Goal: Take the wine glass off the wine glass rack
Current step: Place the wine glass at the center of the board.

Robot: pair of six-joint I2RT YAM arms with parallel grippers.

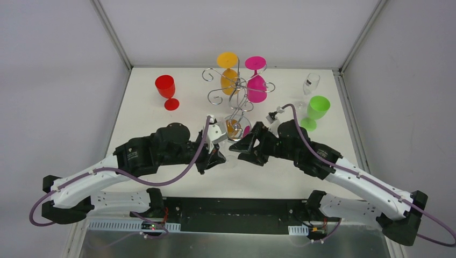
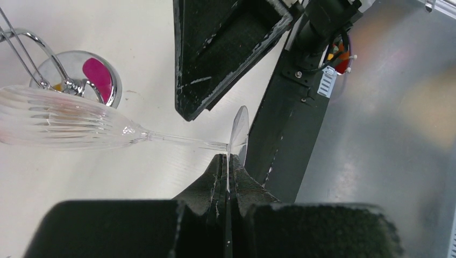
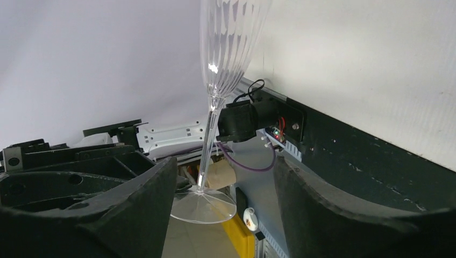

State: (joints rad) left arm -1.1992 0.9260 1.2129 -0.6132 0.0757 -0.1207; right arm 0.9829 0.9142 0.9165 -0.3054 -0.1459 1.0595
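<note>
A clear ribbed wine glass [image 2: 59,124] lies nearly level above the table, its bowl next to the chrome base [image 2: 80,67] of the wine glass rack [image 1: 236,91]. My left gripper [image 2: 228,160] is shut on the rim of the glass's foot [image 2: 240,129]; in the top view this gripper [image 1: 216,156] is just near of the rack base [image 1: 238,129]. My right gripper [image 3: 226,209] is open, and the glass's stem [image 3: 208,145] and foot [image 3: 207,207] show between its fingers, close to the left finger [image 3: 134,215]. In the top view this gripper [image 1: 246,145] faces the left one. The clear glass barely shows in the top view.
An orange glass [image 1: 228,72] and a pink glass [image 1: 256,80] hang upside down on the rack. A red glass [image 1: 166,90] stands at the back left. A green glass [image 1: 316,110] and a small clear glass [image 1: 311,83] stand at the back right. White walls enclose the table.
</note>
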